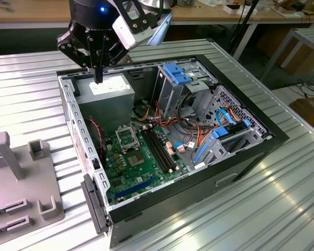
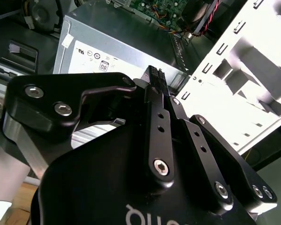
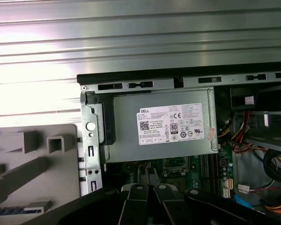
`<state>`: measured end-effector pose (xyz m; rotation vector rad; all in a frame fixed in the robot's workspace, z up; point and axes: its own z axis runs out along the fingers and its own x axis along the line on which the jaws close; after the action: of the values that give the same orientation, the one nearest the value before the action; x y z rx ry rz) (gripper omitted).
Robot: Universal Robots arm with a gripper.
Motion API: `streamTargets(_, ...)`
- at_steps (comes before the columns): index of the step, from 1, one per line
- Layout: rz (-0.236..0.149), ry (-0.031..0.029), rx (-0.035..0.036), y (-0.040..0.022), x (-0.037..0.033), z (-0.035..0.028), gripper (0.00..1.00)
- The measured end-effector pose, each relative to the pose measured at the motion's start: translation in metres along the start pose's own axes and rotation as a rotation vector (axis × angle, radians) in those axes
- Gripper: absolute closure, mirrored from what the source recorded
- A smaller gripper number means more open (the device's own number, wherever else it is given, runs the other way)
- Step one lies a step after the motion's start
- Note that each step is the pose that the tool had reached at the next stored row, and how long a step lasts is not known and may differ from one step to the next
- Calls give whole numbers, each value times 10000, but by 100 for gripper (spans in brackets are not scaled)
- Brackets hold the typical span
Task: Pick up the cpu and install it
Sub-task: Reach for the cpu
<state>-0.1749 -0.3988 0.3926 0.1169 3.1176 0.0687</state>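
Observation:
My gripper (image 1: 98,79) hangs above the open computer case (image 1: 251,151), over the grey power supply (image 1: 107,97) at the case's far corner on the exterior view's left. Its black fingers point down and are pressed together, shut, in both wrist views (image 2: 154,75) (image 3: 148,174). The cpu is out of view. The square metal-framed socket (image 1: 126,137) lies on the green motherboard (image 1: 141,170), nearer the camera than the gripper and well below it. Part of the socket (image 3: 174,165) peeks out past the power supply (image 3: 164,126).
A grey fixture (image 1: 21,183) with posts and slots stands on the ribbed metal table (image 1: 240,219) at the exterior view's left. Inside the case are long black memory slots (image 1: 159,151), a blue-topped drive cage (image 1: 178,78) and bundles of coloured cables (image 1: 199,136).

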Motion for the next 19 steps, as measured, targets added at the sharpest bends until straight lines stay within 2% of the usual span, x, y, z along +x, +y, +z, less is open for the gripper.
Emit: streamTargets(19,2,46,3,-9,123,2,89)
